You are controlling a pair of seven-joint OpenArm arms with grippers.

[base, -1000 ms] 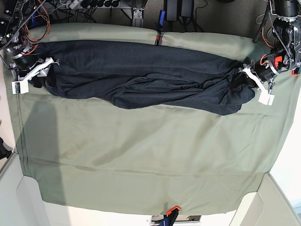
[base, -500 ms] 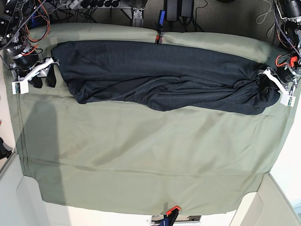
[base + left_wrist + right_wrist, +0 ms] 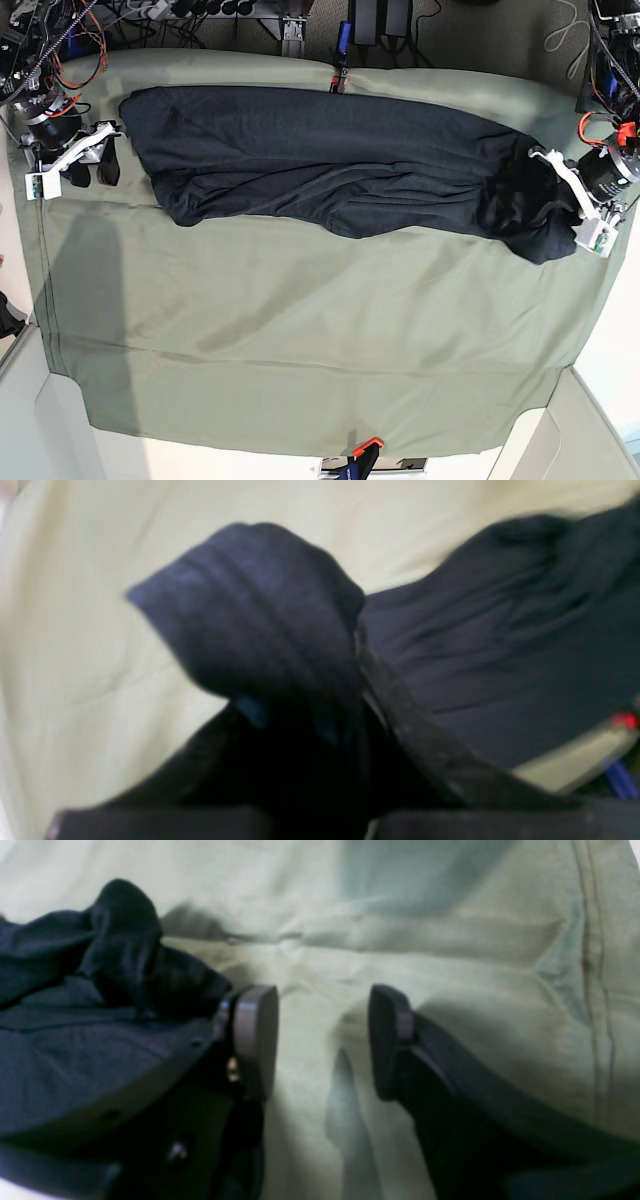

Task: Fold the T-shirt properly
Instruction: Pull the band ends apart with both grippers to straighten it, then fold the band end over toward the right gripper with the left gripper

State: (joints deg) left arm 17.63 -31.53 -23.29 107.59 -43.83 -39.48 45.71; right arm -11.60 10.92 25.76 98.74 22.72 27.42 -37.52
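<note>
Olive-green table cloth [image 3: 300,340] covers the worktop; the T-shirt [image 3: 330,160], bunched along its far edge, is gripped by the left hand [image 3: 572,205], the right hand [image 3: 92,168] released; even spreading is advised

The T-shirt [image 3: 330,165] is plain dark navy, almost charcoal, with no print. The table cloth [image 3: 300,340] beneath is plain olive green. The gripper pads [image 3: 255,1035] look dull grey-brown, though that view is blurred.

Olive-green table cloth [image 3: 300,340] covers table, creased; orange-handled clamps [image 3: 366,445] at near and far edges; cables [image 3: 190,12] behind, probably.
</note>
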